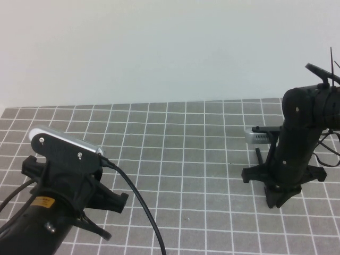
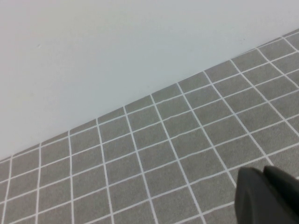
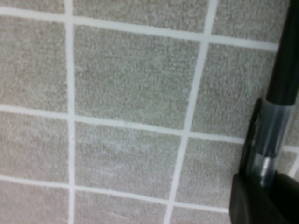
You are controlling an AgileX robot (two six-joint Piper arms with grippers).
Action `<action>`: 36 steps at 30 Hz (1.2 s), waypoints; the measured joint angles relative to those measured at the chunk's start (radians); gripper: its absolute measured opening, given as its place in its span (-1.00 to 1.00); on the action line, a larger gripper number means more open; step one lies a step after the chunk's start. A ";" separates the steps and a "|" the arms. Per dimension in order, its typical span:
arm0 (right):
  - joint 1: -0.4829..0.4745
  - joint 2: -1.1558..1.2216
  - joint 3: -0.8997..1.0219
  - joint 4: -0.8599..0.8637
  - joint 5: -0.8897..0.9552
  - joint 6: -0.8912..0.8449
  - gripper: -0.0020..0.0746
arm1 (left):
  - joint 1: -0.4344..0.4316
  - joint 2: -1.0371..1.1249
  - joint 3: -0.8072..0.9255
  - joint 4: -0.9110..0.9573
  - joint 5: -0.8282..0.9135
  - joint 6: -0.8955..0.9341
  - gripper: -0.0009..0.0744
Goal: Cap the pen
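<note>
One black pen (image 3: 286,60) with one clear cap (image 3: 271,135), two grippers, left (image 1: 109,212) and right (image 1: 279,199), on one gridded mat (image 1: 186,159).

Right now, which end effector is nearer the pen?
Right. The right end effector is down on the mat with the pen at its fingers; the left end effector sits far across the mat, near its left edge.

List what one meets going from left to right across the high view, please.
Left gripper near the left edge, raised over the grid mat → bare mat → pen → right gripper, lowered onto the mat.
</note>
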State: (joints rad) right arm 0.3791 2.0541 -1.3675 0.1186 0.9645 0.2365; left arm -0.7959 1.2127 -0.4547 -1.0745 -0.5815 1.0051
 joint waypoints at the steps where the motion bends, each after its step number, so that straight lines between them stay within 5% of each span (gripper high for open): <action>1: 0.000 0.002 0.000 0.002 0.000 -0.011 -0.81 | 0.000 0.000 0.000 0.000 0.000 0.000 -0.98; 6: 0.000 0.002 0.000 0.002 0.004 -0.032 -0.73 | 0.000 0.000 0.000 -0.002 0.000 0.001 -0.98; 13: 0.000 0.002 0.000 0.018 -0.003 -0.030 -0.16 | 0.000 0.000 0.000 -0.007 0.003 0.002 -0.98; 20: 0.000 -0.064 0.000 -0.042 -0.018 -0.021 -0.07 | 0.000 0.000 0.000 -0.008 0.009 0.004 -0.98; 24: 0.000 -0.162 0.000 -0.125 -0.018 0.008 -0.27 | 0.000 0.000 0.000 -0.004 0.021 0.042 -0.98; 29: 0.000 -0.304 0.000 -0.220 -0.006 0.020 -0.82 | 0.000 -0.019 0.000 -0.001 0.030 0.095 -0.98; 36: 0.000 -0.540 0.002 -0.308 -0.013 0.017 -0.94 | 0.000 -0.165 0.000 0.007 0.052 0.317 -0.98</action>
State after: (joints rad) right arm 0.3791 1.5142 -1.3657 -0.1895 0.9518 0.2539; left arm -0.7959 1.0481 -0.4547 -1.0675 -0.5296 1.3225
